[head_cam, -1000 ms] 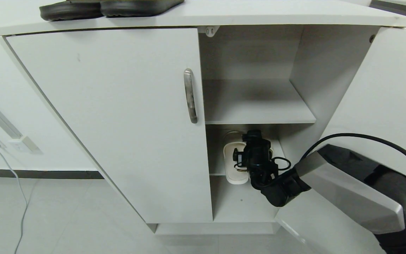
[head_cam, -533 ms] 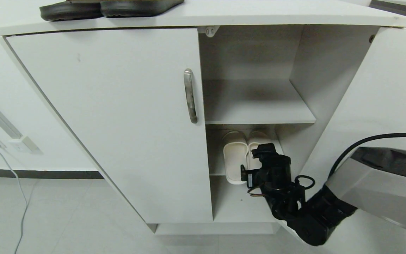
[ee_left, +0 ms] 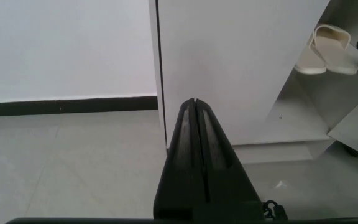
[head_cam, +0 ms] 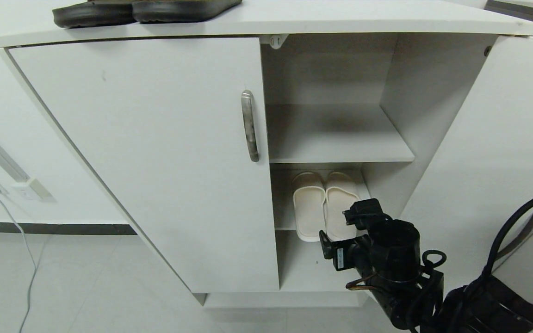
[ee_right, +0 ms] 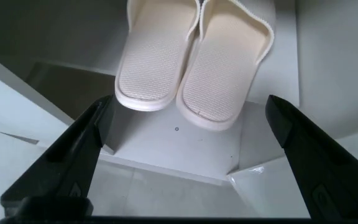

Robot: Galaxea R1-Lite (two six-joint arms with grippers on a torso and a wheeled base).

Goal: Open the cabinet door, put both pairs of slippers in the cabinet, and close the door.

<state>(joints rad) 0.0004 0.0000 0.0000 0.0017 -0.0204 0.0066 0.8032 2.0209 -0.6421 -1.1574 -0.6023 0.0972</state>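
The dark slippers (head_cam: pixel 141 10) are seen on the cabinet top (head_cam: pixel 340 18), high above and left of the open, empty right gripper (head_cam: pixel 343 227), which is held low beside the shelved cream slippers (head_cam: pixel 325 203).

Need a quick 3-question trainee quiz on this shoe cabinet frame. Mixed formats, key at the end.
1. True or false: the dark slippers are inside the cabinet.
2. The right gripper, in front of the cream slippers, has its fingers: A) open, B) shut on a slipper, C) shut on nothing.
3. Which cabinet door stands open?
Key: 1 false, they lie on top of it. 2 A. 3 the right door; the left door is closed.
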